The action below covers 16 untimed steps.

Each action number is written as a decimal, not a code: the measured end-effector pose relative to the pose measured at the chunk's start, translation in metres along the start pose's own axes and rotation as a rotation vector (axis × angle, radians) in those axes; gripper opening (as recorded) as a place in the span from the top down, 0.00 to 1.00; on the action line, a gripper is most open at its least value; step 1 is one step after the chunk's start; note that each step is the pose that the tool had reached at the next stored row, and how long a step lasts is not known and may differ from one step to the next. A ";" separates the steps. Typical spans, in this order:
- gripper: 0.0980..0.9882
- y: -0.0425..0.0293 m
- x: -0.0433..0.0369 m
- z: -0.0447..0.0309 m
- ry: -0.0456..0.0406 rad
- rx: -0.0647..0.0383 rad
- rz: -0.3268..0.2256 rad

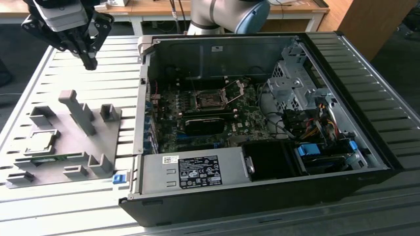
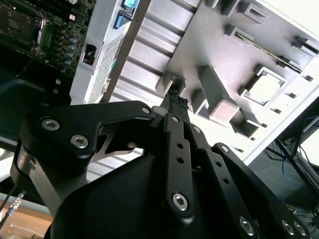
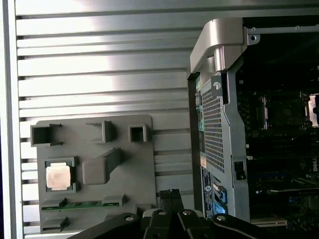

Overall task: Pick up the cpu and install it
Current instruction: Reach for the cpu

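Plainly, in the exterior view the claw (image 1: 88, 61) hangs above the slatted metal counter (image 1: 98, 54), its fingertips pressed together with nothing between them. The cpu (image 1: 41, 142) lies flat in a framed pocket of the grey holder plate (image 1: 62, 147), well apart from the claw and toward the exterior view's left. An open computer case (image 1: 262, 196) lies just beside the plate, with the motherboard socket (image 1: 210, 101) exposed inside.

In the second wrist view the claw (image 2: 175, 99) again reads as closed and empty, pointing down at the near blocks of the holder plate (image 2: 219, 55). The cpu (image 2: 264, 85) sits farther out on the plate, silvery top up.

In the first wrist view the cpu (image 3: 58, 177) rests in its pocket with a green memory stick (image 3: 82, 204) in a slot beside it. The claw (image 3: 169, 195) is off the plate's edge, between plate and case.

I judge the chip light, stiff and thin, with a smooth metal lid that could slip and an underside that is probably delicate. Opposite side edges look like the place to grip, though the pocket's frame leaves little of them exposed.

By count: one cpu, one memory stick, one holder plate, one case, one socket, one claw.
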<state>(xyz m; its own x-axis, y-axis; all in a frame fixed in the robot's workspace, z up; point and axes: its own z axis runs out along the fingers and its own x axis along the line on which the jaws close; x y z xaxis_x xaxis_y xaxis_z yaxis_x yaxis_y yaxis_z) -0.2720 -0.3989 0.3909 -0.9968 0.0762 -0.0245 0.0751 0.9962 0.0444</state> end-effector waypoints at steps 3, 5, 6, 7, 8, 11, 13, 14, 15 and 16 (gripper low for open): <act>0.99 -0.0002 0.0024 0.0001 0.0000 0.000 0.000; 0.99 -0.0003 0.0040 0.0001 0.0000 0.000 0.000; 0.99 -0.0004 0.0047 0.0002 0.0000 0.000 0.000; 0.99 -0.0004 0.0055 0.0002 0.0000 0.000 0.000; 0.99 -0.0005 0.0062 0.0002 0.0001 0.000 0.000; 0.99 -0.0007 0.0084 0.0003 0.0000 0.000 0.000; 0.99 -0.0008 0.0100 0.0004 0.0000 0.000 0.000; 0.99 -0.0008 0.0108 0.0004 0.0001 0.000 0.000; 0.99 -0.0009 0.0115 0.0005 0.0000 0.000 0.000; 0.99 -0.0010 0.0124 0.0005 0.0000 0.000 0.000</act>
<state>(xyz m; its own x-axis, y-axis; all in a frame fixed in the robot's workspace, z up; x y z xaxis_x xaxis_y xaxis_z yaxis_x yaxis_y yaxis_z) -0.2844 -0.3989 0.3901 -0.9968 0.0762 -0.0245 0.0751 0.9962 0.0444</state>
